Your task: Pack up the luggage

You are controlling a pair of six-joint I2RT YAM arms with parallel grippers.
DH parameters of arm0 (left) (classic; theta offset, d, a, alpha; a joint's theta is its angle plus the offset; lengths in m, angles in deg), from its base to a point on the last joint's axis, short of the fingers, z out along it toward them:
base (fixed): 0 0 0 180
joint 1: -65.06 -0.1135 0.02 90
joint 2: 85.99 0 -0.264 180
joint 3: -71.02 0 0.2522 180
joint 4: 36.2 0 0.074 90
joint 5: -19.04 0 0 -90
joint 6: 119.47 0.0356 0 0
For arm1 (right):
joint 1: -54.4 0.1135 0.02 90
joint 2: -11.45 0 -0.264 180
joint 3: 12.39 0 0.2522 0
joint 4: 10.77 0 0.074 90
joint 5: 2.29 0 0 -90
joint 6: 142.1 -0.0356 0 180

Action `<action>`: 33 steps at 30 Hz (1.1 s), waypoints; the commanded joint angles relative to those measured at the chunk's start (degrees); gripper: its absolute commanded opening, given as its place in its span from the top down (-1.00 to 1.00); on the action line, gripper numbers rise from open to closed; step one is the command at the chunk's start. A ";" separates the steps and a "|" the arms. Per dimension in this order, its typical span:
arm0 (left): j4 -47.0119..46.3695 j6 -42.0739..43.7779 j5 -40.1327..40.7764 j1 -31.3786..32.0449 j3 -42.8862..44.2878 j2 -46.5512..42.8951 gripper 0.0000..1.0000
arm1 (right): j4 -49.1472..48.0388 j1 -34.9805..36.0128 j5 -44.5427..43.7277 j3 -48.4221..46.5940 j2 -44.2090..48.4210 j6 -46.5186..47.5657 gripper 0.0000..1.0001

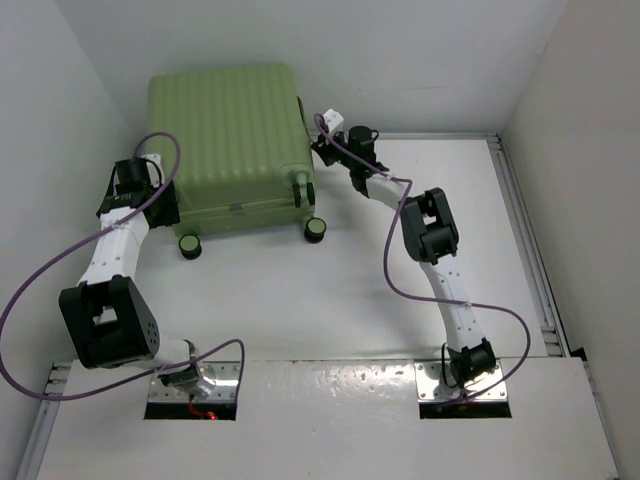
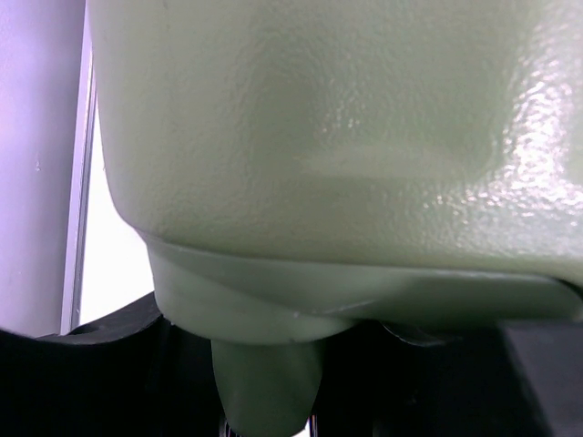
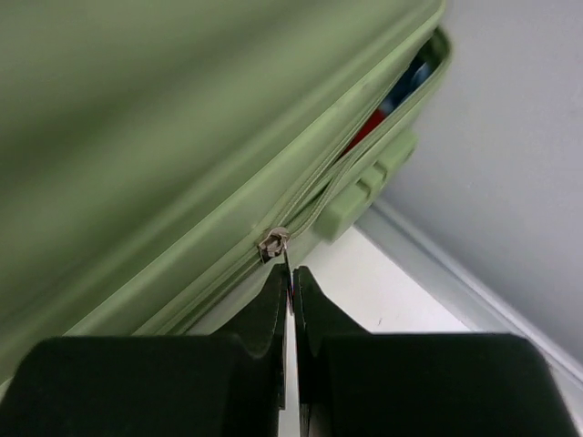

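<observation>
The light green ribbed luggage (image 1: 225,140) lies flat at the back left with its lid down, and two wheels (image 1: 189,245) face the arms. My left gripper (image 1: 163,200) is at its near left corner. In the left wrist view the shell (image 2: 346,127) fills the frame, and the half-spread black fingers (image 2: 100,332) flank a green wheel mount (image 2: 264,373). My right gripper (image 3: 292,273) is shut on the thin metal zipper pull just under the slider (image 3: 272,244). Past the slider the seam gapes, showing red and blue contents (image 3: 392,100).
White walls close in behind and on both sides of the luggage. A metal rail (image 1: 520,230) runs along the table's back edge and shows near the wall (image 3: 455,273) in the right wrist view. Purple cables loop off both arms.
</observation>
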State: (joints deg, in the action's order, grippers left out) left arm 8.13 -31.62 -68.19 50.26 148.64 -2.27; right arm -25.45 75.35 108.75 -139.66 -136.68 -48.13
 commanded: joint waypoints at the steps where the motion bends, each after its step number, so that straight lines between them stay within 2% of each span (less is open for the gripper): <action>1: 6.27 -6.37 3.48 -0.05 -6.46 9.62 1.00 | -8.20 -2.40 -8.82 -8.03 -3.99 -1.85 1.00; 3: 5.73 -7.07 2.34 -0.05 -6.46 9.62 1.00 | -7.94 -2.41 -8.91 -11.79 -6.89 -2.99 1.00; 12: 0.73 -9.36 -0.92 3.55 -7.61 8.48 1.00 | -15.67 -2.40 -12.69 -12.60 -9.98 -5.81 1.00; 13: 0.72 -9.36 -1.96 3.56 -7.61 8.47 0.89 | -16.11 -2.32 -12.77 -11.83 -9.63 -5.99 0.89; 15: 0.03 -9.88 -1.97 5.22 -6.47 6.99 0.47 | -18.74 -2.14 -12.87 -7.89 -7.88 -6.60 0.75; 16: 0.02 -10.58 -2.50 5.23 -6.46 4.72 0.37 | -19.53 -2.32 -12.86 -6.56 -6.22 -6.43 0.52; 17: -0.94 -10.59 -2.50 6.01 -6.46 3.39 0.28 | -20.24 -2.23 -12.17 -5.33 -5.33 -6.43 0.39; 18: -1.47 -11.20 -2.50 7.06 -5.85 2.07 0.10 | -20.42 -2.40 -11.64 -0.88 -2.02 -6.34 0.23; 19: -2.17 -11.99 -2.50 7.68 -5.85 -0.64 0.01 | -21.73 -2.84 -11.37 1.08 -0.76 -6.86 -0.01; 22: -2.71 -13.48 -1.98 10.14 -3.57 -3.91 -0.25 | -23.76 -3.63 -10.05 10.92 6.17 -8.44 -0.26; 23: -2.71 -14.10 -1.28 11.28 -1.91 -5.57 -0.34 | -23.85 -4.33 -9.88 17.82 10.89 -9.15 -0.26; 24: -2.71 -14.11 -0.75 11.29 -1.89 -6.37 -0.34 | -23.50 -4.34 -9.27 17.89 10.94 -10.89 -0.26; 25: -2.71 -14.11 -0.22 12.42 0.02 -7.16 -0.46 | -22.89 -5.38 -7.43 22.24 14.07 -12.91 -0.23; 26: -2.71 -14.11 1.26 12.43 1.09 -7.87 -0.56 | -22.27 -5.65 -6.20 26.11 17.06 -14.93 -0.10; 28: -3.23 -14.11 2.68 13.31 4.06 -9.10 -0.76 | -18.32 -7.06 1.26 31.21 19.97 -18.45 0.01; 30: -3.23 -14.11 3.56 13.31 5.83 -9.10 -0.80 | -16.29 -7.59 5.57 32.74 21.39 -24.95 0.07; 31: -3.23 -14.80 3.56 13.31 6.45 -9.89 -0.84 | -14.11 -8.03 12.47 33.35 21.57 -26.89 0.11; 33: -3.23 -15.68 4.17 13.31 7.25 -10.69 -0.94 | -11.47 -7.16 16.21 33.27 21.14 -32.69 0.16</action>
State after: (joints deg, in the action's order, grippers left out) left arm 10.97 -44.15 -61.55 61.58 150.54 -8.76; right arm -40.16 66.81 112.99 -107.38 -116.70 -70.36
